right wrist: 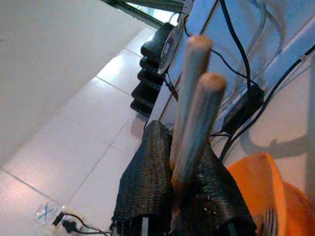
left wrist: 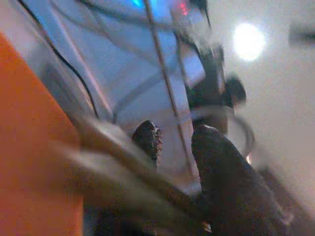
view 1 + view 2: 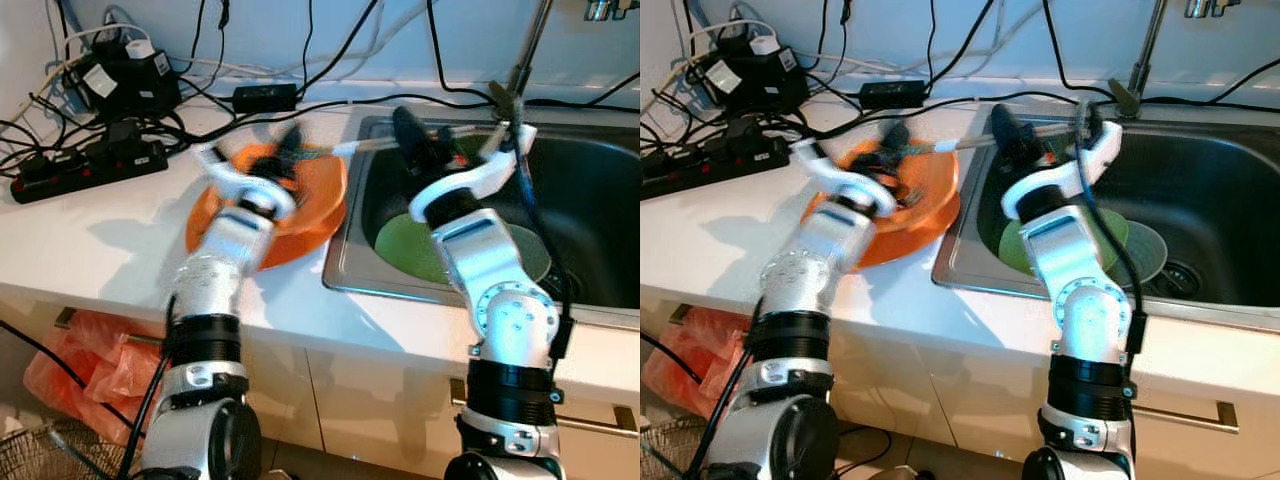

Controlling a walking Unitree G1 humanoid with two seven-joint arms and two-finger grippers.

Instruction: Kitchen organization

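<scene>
An orange bowl (image 3: 315, 200) sits on the white counter (image 3: 110, 240) just left of the sink. My left gripper (image 3: 288, 145) hovers over the bowl's far side, blurred; in the left wrist view its fingers (image 2: 147, 140) stand apart, open, with a blurred pale stick crossing in front. My right gripper (image 3: 412, 135) is over the sink's left rim, shut on a pair of wooden chopsticks (image 1: 197, 98). The chopsticks (image 3: 365, 146) point left toward the left gripper. A green plate (image 3: 405, 250) and a grey plate (image 3: 535, 255) lie in the steel sink (image 3: 345, 270).
A black power strip (image 3: 90, 165), adapters (image 3: 125, 75) and several cables crowd the counter's back left. The faucet (image 3: 525, 50) rises behind the sink. Below the counter hang an orange plastic bag (image 3: 85, 360) and a wire basket (image 3: 50, 450).
</scene>
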